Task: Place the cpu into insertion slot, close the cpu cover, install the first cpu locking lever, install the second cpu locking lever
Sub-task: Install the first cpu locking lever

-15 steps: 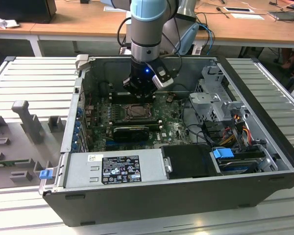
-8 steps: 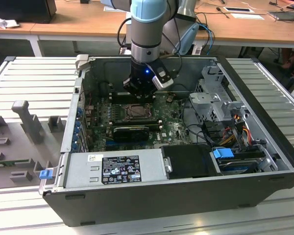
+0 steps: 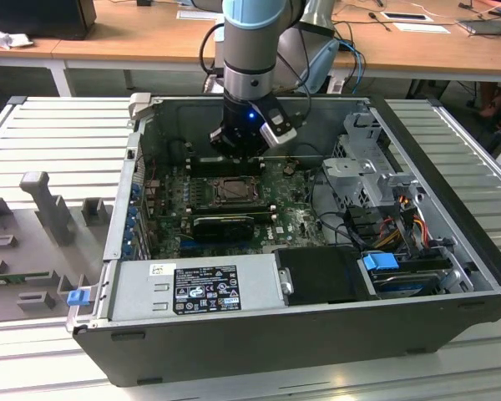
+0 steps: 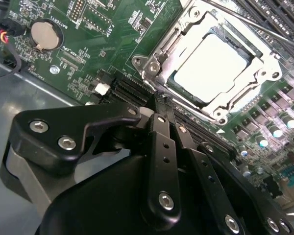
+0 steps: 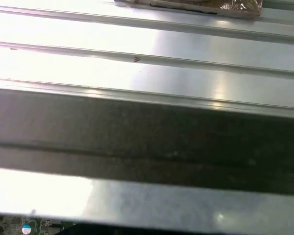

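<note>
- In the exterior view the tool hangs inside the open computer case, just above the motherboard, at about 12 o'clock from the insertion slot.
- In the second wrist view the fingers are pressed together with no gap and nothing between them, their tips near the socket's lower corner.
- The cpu lies flat in the insertion slot, its pale top showing through the window of the cpu cover, which lies down over it.
- A thin locking lever runs along the cover's far edge.
- A coin battery sits at 9 o'clock from the socket in the second wrist view.
- The grey power supply box lies along the case's near wall.
</note>
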